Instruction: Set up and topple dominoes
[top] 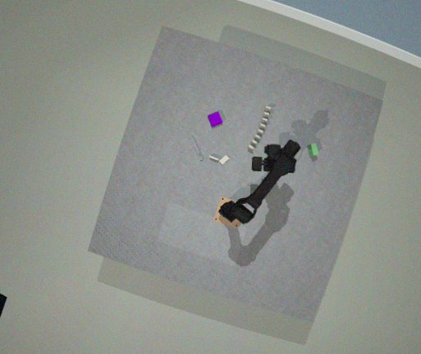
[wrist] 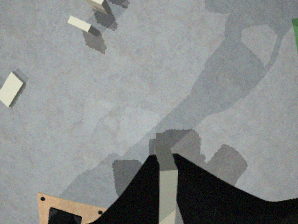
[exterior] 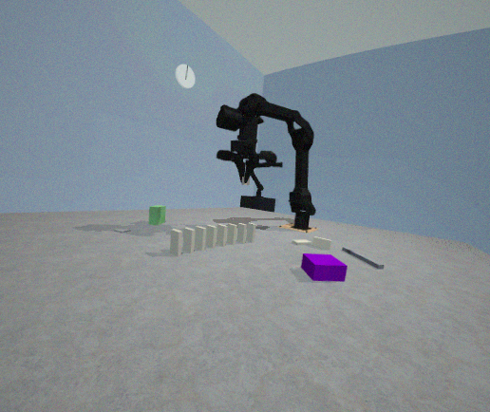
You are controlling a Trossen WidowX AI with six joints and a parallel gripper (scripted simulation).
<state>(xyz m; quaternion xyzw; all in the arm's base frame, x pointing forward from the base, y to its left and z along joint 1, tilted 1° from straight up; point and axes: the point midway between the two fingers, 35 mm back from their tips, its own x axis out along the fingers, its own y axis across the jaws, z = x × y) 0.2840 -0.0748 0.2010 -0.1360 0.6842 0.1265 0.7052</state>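
Observation:
A curved row of several cream dominoes [top: 262, 126] [exterior: 212, 235] stands upright; its near end domino [wrist: 79, 23] shows at upper left in the wrist view. My gripper [exterior: 245, 180] [wrist: 163, 161] is shut on a cream domino [wrist: 168, 192], held high above the table, to the arm-base side of the row. In the top view the arm hides the fingertips. Another cream domino [top: 224, 160] [exterior: 301, 242] [wrist: 11, 89] lies flat on the table. Beside it a domino [top: 214, 157] [exterior: 322, 243] rests on its long edge.
A purple block [top: 214, 119] [exterior: 324, 268] lies left of the row in the top view. A thin grey bar [top: 197, 148] [exterior: 362, 257] lies beyond the loose dominoes. A green block [top: 313, 149] [exterior: 157, 215] stands to the row's right. The arm's tan base plate [top: 219, 214] [wrist: 45, 205] is near.

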